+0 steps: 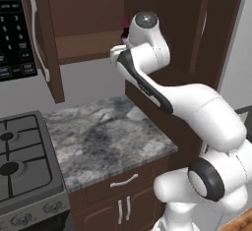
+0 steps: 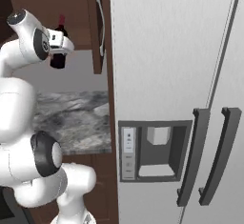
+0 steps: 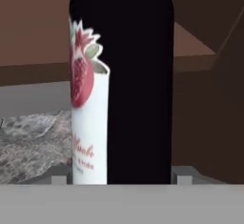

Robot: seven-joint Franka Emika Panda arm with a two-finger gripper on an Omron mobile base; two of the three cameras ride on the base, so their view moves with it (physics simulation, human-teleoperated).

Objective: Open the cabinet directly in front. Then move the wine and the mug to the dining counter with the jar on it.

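Hand view, wine, white label, red fruit picture, script unreadable

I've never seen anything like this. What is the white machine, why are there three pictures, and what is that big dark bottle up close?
The white machine is a robot arm on a driving base in a simulated kitchen. Two pictures come from cameras on the base, behind the arm on its left and right. The third comes from a camera on the hand, looking along its tool. The cabinet above the grey marbled counter stands open. The tool has reached the wine, a dark bottle with a pale label; its two fingertips flank the bottle's middle. Whether it is gripped yet I can't tell. A stove and fridge stand alongside.
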